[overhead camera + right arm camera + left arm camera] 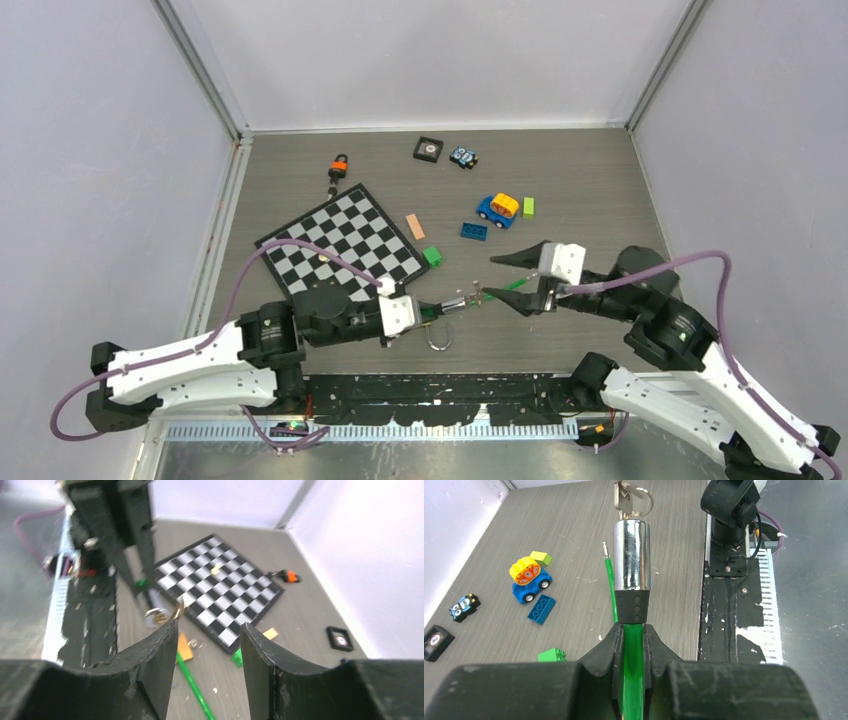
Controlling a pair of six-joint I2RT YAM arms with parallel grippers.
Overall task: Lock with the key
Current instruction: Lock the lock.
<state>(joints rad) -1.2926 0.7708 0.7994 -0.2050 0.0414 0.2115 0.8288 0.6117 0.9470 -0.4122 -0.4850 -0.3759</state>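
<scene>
Lock [631, 555] is clamped in the left pincer [633, 632], key [623, 500] already in. Right pincer [209, 629] is spread open, empty (near the key). Pinching and turning it is probably needed next.

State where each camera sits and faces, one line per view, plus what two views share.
Top external: above and behind the bases, looking down on the table, both arms showing.
Left wrist: on the left arm, facing along the lock held in the left gripper, key at its tip.
Right wrist: behind the open right gripper, facing the chessboard and left arm.
Shared: top and left wrist both show the toy car.
</scene>
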